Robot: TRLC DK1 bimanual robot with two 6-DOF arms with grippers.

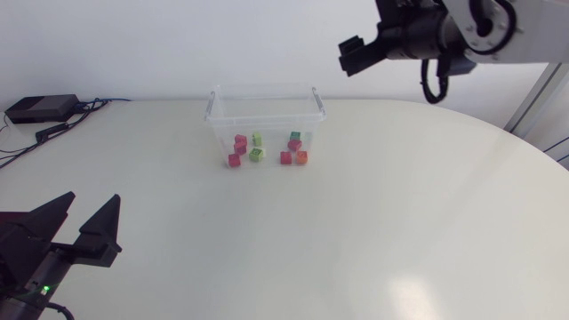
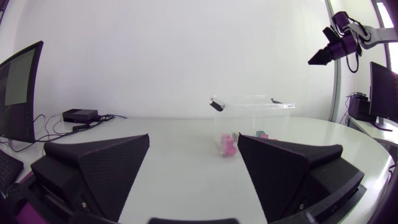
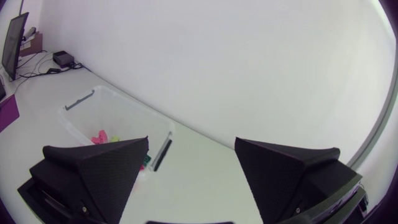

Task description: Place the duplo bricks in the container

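1. Head view first: the clear plastic container point(image 1: 265, 87) stands upright and lidless at upper centre of the frame, on the white rounded table point(image 1: 373, 231).
2. The small duplo bricks point(image 1: 257, 153) in pink, red, lime, green and orange lie scattered on the container's floor and show through its front wall. Every brick I can see is inside, so I'd call the task as good as done.
3. Up at the upper right, the right gripper point(image 1: 348, 52) hangs high, above and to the right of the container. Its own wrist view shows the fingers spread apart with nothing between them point(image 3: 191, 149).
4. Down at the lower left, the left gripper point(image 1: 89, 212) sits low, well apart from the container, with its wedges wide open and empty.
5. Now the danger. That tub looks light, so I reckon a right arm coming down carelessly could clip the rim, and a left arm sweeping forward could shove the wall. Either knock might tip it and spill the bricks.
6. At the far upper left, a flat black box with cables point(image 1: 40, 108) lies near the table's edge, out of play.
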